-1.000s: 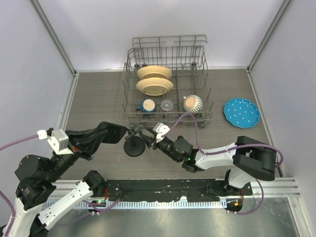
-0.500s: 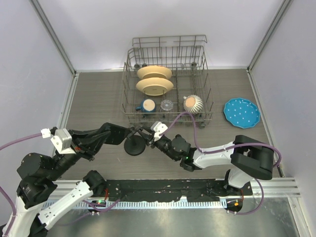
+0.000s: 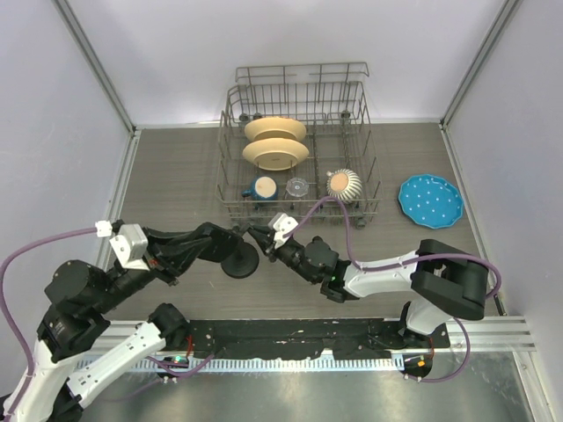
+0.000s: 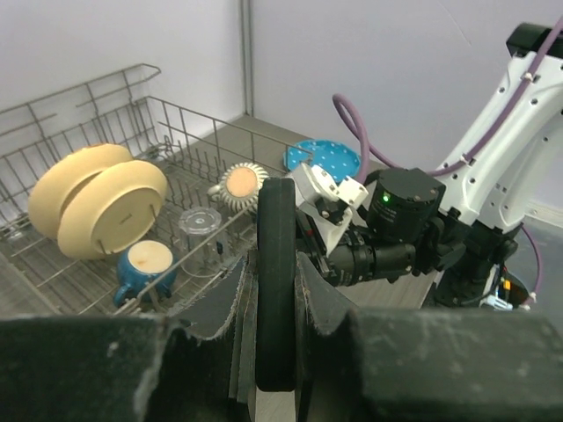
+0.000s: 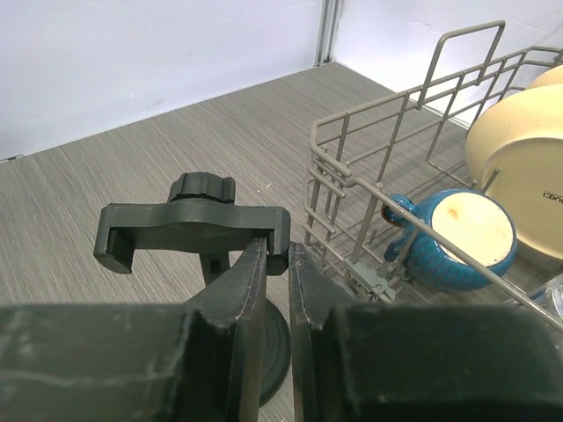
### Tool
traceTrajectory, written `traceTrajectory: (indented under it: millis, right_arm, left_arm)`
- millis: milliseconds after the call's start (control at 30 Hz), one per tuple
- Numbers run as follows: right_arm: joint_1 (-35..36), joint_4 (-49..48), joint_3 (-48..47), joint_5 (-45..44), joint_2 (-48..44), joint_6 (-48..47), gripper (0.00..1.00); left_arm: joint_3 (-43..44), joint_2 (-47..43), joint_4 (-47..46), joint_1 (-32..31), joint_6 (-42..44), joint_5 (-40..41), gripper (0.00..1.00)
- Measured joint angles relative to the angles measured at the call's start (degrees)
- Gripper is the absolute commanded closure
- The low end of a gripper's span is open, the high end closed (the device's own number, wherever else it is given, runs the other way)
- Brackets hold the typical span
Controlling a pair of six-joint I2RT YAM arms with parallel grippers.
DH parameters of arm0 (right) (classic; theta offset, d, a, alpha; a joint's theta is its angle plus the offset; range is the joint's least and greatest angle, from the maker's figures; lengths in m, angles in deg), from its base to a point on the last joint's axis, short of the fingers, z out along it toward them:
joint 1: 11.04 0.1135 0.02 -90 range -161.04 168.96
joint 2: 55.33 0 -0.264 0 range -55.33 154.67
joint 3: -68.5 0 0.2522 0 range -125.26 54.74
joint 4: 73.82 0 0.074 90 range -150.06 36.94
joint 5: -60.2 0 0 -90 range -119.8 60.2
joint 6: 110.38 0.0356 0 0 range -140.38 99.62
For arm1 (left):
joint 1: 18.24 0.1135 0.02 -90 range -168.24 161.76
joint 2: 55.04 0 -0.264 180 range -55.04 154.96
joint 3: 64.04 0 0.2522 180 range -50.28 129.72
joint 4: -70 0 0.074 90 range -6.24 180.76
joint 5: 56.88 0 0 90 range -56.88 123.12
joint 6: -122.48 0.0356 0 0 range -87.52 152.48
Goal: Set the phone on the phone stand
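Note:
The phone is a thin black slab seen edge-on and upright between my left gripper's jaws, which are shut on it. In the top view my left gripper sits just left of the phone stand, above its round disc base; the phone is hard to make out there. My right gripper is shut on the right end of the stand's clamp head, with the disc base below. In the top view my right gripper reaches the stand from the right.
A wire dish rack stands just behind the stand, holding two cream plates, a blue cup, a clear glass and a ribbed cup. A blue dotted plate lies at the right.
My left arm has moved right and lower, bringing the phone nearer the stand's head. My right gripper has stayed on the clamp head.

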Motion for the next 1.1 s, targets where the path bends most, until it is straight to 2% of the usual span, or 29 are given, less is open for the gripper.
traceTrajectory:
  millis: [233, 433, 600, 733, 933, 1100]
  right_arm:
    - [-0.44, 5.75, -0.46, 1.33, -2.82, 3.17, 0.99]
    - [-2.19, 11.58, -2.01, 5.2, -4.48, 9.05, 0.99]
    - [-5.7, 13.31, -2.69, 11.26, -4.55, 12.96, 0.99]
    - [-8.59, 14.19, -2.71, 16.92, -5.03, 15.32, 0.99]
    - [-11.98, 15.52, -2.71, 25.55, -5.64, 17.38, 0.99]
    - [-14.4, 16.39, -2.8, 31.61, -6.14, 18.51, 0.99]
  left_arm:
    - [-1.07, 5.42, -0.39, 0.02, 2.29, -10.45, 1.0]
    - [-7.15, 12.35, -5.6, 0.02, 9.42, -26.18, 1.0]
    - [-5.7, 20.61, -4.81, 0.02, 16.9, -33.05, 1.0]
    - [-3.54, 25.94, -3.06, 0.02, 23.85, -32.48, 1.0]
    - [-2.97, 29.44, -0.42, 0.04, 31.74, -28.92, 1.0]
    - [-2.19, 32.54, 0.44, 1.68, 34.88, -29.49, 1.0]
